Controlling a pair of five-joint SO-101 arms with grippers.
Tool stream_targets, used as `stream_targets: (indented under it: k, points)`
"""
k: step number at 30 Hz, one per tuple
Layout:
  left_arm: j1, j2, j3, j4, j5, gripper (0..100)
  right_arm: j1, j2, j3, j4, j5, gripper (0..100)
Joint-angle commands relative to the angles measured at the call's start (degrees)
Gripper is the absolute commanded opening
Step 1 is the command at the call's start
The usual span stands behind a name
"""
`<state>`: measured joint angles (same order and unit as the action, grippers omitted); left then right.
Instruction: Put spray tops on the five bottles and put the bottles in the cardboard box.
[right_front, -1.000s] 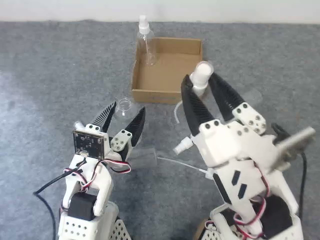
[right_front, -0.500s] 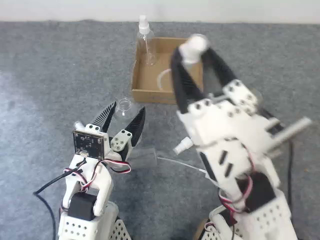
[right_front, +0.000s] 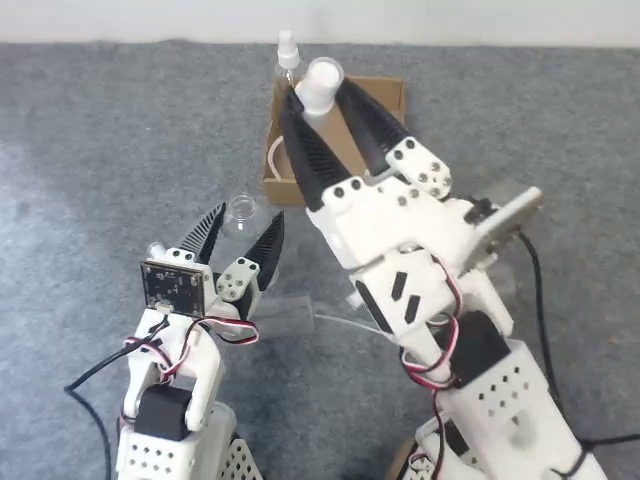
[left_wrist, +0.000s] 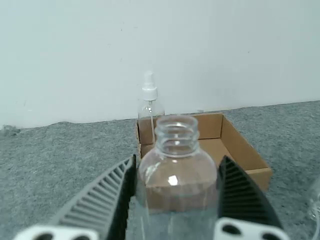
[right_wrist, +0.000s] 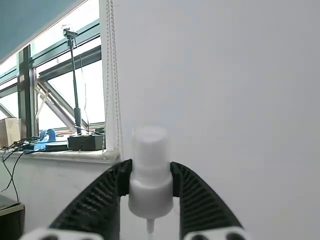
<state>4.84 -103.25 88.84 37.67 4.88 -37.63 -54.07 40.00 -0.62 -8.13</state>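
My left gripper (right_front: 238, 228) is shut on a clear, open-necked bottle (right_front: 241, 211), held upright in front of the cardboard box (right_front: 385, 92); in the left wrist view the bottle (left_wrist: 176, 167) sits between the gripper's (left_wrist: 175, 200) black fingers. My right gripper (right_front: 325, 125) is raised high over the box and shut on a white spray top (right_front: 322, 84), which points upward in the right wrist view (right_wrist: 150, 172) with its thin tube hanging below. One bottle fitted with a spray top (right_front: 287, 58) stands in the box's far left corner (left_wrist: 149, 107).
Another clear bottle (right_front: 285, 313) lies on the grey carpet just right of my left arm. Beside it lie a loose spray top (right_front: 358, 299) and its long tube. A further clear bottle (right_front: 500, 192) shows partly behind my right arm.
My right arm has risen and swung left with the spray top, from right of the box to above its left part. The left gripper has shifted only slightly with its bottle.
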Motion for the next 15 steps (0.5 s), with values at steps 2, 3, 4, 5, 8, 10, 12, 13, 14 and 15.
stream_targets:
  k: [2, 3, 4, 5, 8, 10, 12, 13, 14, 15]
  points:
    - [-0.09, -1.14, -0.31, 0.0, 0.18, 22, -0.4, 1.71, -3.52, -1.45, -7.56, 0.6]
    - [-0.09, -1.14, -0.31, 0.0, 0.18, 22, -0.4, 1.98, -3.52, -1.45, -8.79, 0.6]
    - [-0.09, -1.14, -0.31, 0.0, 0.18, 22, -0.4, 2.33, -3.52, -1.45, -9.32, 0.6]
    - [-0.09, -1.14, -0.31, 0.0, 0.18, 22, -0.48, 2.51, -3.52, -1.45, -9.32, 0.6]
    - [-0.09, -1.14, -0.31, 0.0, 0.18, 22, -0.48, 3.74, -3.52, -1.45, -9.93, 0.6]
    - [0.0, -1.14, -0.31, 0.0, 0.18, 22, -0.48, 4.62, -3.52, -1.54, -10.37, 0.6]
    - [0.0, -1.14, -0.31, -0.09, 0.18, 22, -0.48, 5.32, -3.52, -1.54, -11.25, 0.6]
    - [0.0, -1.14, -0.31, -0.09, 0.18, 22, -0.48, 5.58, -3.52, -1.54, -11.52, 0.6]
    - [0.0, -1.14, -0.31, -0.09, 0.18, 22, -0.48, 5.85, -3.52, -1.54, -11.43, 0.6]
    - [0.0, -1.14, -0.31, -0.09, 0.18, 22, -0.48, 6.11, -3.52, -1.63, -11.43, 0.6]
